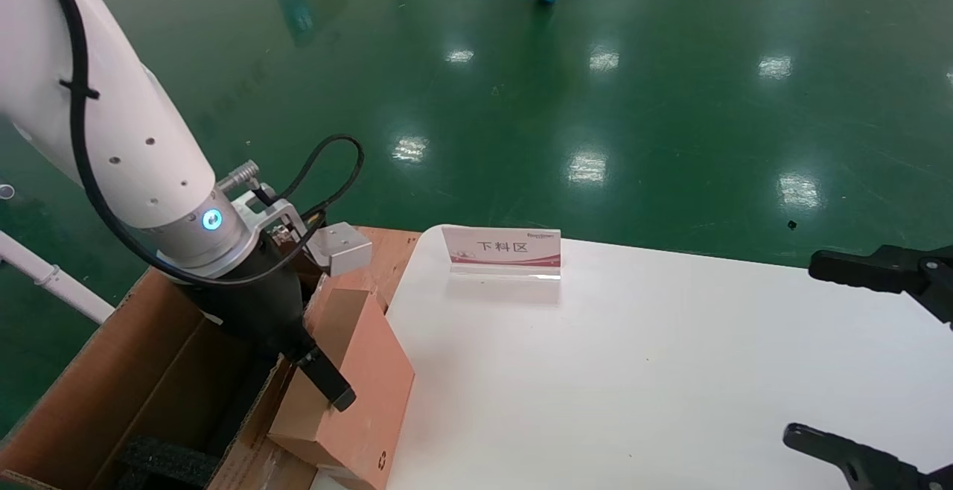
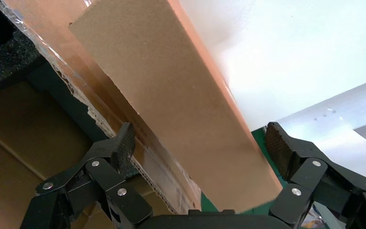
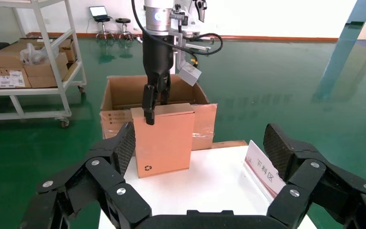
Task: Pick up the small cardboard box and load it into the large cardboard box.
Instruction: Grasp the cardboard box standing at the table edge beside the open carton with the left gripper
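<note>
The small cardboard box [image 1: 372,378] stands on end at the left edge of the white table [image 1: 633,371], recycling symbol low on its face [image 3: 164,138]. My left gripper [image 1: 327,382] is open and straddles the box's top edge, one finger in front of the face and one behind. In the left wrist view the box [image 2: 181,105] lies between the pads [image 2: 279,145] with a gap on one side. The large cardboard box [image 1: 112,371] stands open just left of it on the floor [image 3: 124,93]. My right gripper [image 1: 808,348] is open and empty at the table's right.
Black foam [image 1: 160,460] lies inside the carton. A white and red sign [image 1: 502,248] stands at the table's far edge. A metal shelf cart with cartons [image 3: 28,62] stands beyond the carton. Green floor surrounds the table.
</note>
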